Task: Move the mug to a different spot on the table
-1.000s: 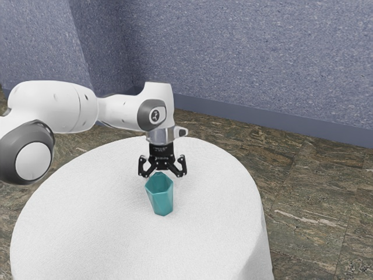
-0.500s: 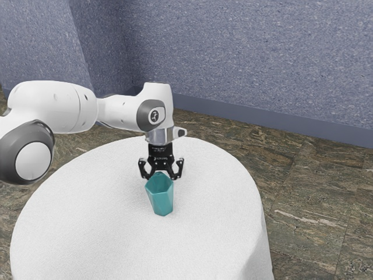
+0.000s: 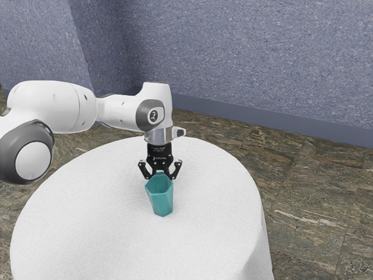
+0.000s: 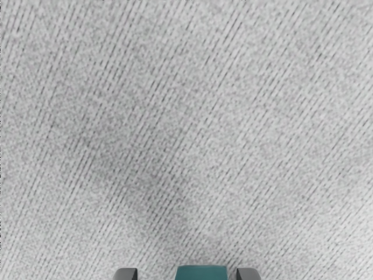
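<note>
Jaws hang partly open astride the upright teal mug (image 3: 160,198).

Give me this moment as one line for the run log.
phase: pre-grasp | mug: upright on table | tool: open, fingers either side of mug rim

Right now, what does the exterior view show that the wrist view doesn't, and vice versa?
Exterior: the arm, wall, floor, and the open gripper at the upright mug's rim. Wrist: the table's weave close up, a shadow on it, and a gap between each of the fingertips and the mug. Both: the teal mug on the white table.
</note>
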